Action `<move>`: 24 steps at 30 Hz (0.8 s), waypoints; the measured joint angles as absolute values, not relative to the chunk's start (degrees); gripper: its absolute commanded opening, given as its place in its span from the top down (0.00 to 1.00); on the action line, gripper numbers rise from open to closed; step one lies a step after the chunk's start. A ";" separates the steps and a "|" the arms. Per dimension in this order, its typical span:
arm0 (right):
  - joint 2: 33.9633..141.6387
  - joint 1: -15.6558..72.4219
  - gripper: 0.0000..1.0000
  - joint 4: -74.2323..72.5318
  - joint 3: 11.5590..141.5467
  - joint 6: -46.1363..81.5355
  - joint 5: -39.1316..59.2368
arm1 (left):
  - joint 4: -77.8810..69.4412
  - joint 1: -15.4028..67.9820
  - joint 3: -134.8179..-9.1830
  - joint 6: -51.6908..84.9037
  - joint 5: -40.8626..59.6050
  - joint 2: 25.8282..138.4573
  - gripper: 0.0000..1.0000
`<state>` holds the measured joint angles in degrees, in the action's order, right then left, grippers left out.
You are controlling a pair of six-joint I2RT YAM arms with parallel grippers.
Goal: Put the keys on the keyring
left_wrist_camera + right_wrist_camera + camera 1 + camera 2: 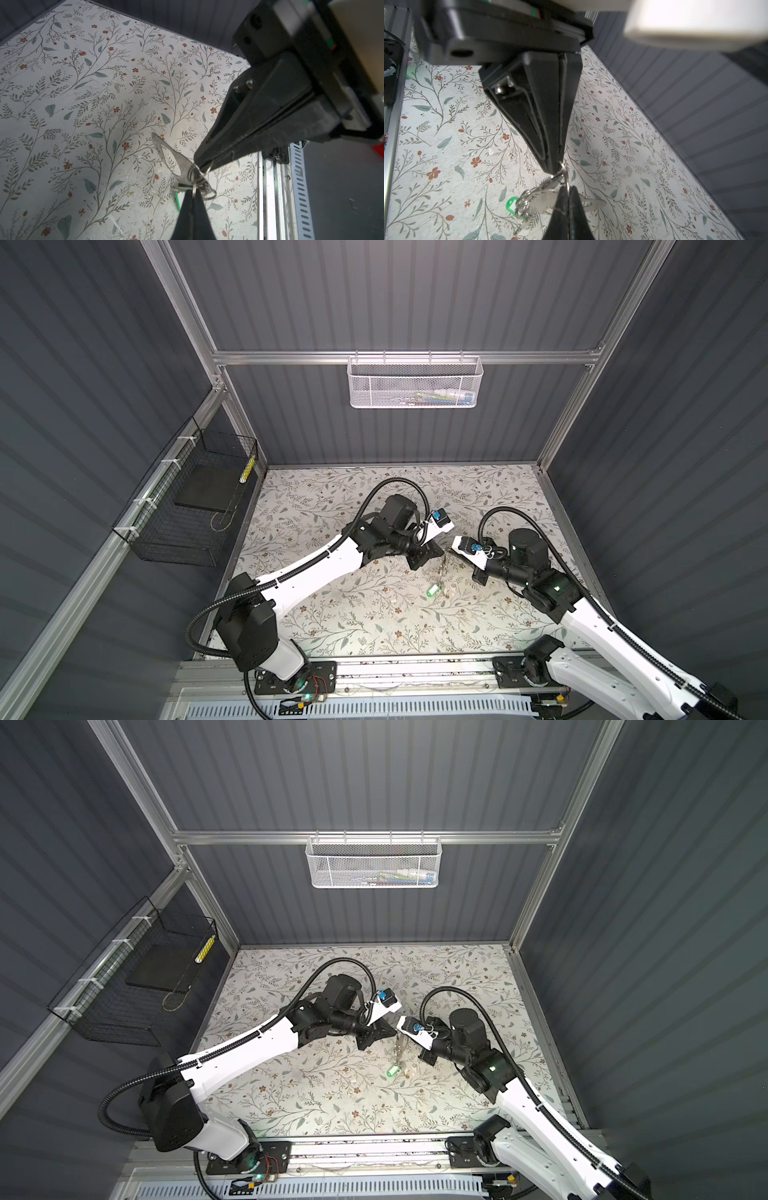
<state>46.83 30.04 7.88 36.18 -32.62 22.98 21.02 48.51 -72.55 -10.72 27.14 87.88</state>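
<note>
L tool (192,192), R tool (197,164) clamped on thin wire rings (196,176); flat grey oval-cut keyring (180,160).

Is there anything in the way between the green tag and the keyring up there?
Nothing visible does. The green tag seems to lie just under the keyring, which the left gripper and the right gripper both pinch by its metal rings above the table. But neither gripper is free to fetch the tag.

1. Left claw (192,193) and right claw (568,190) meet tip to tip on a silver bunch of metal rings (197,178): no gap.
2. Green rectangular plastic tag (433,590) lies near beneath them.
3. White floral-patterned surface (83,104) around both claws lies open.
</note>
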 measured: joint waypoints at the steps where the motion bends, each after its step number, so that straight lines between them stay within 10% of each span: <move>1: 46.44 30.04 1.00 7.31 35.70 -32.75 23.03 | 20.91 48.38 -72.44 -10.44 27.44 87.88 1.00; 12: 45.17 30.06 1.00 2.92 33.76 -34.13 23.70 | 19.68 46.22 -71.79 -8.27 32.64 87.88 1.00; 17: 46.35 30.06 1.00 1.74 33.80 -33.89 25.12 | 19.68 45.25 -71.20 -9.39 34.20 87.83 0.67; 24: 51.03 28.58 1.00 0.16 35.53 -31.42 29.78 | 17.82 43.83 -64.82 -15.66 31.97 80.34 0.60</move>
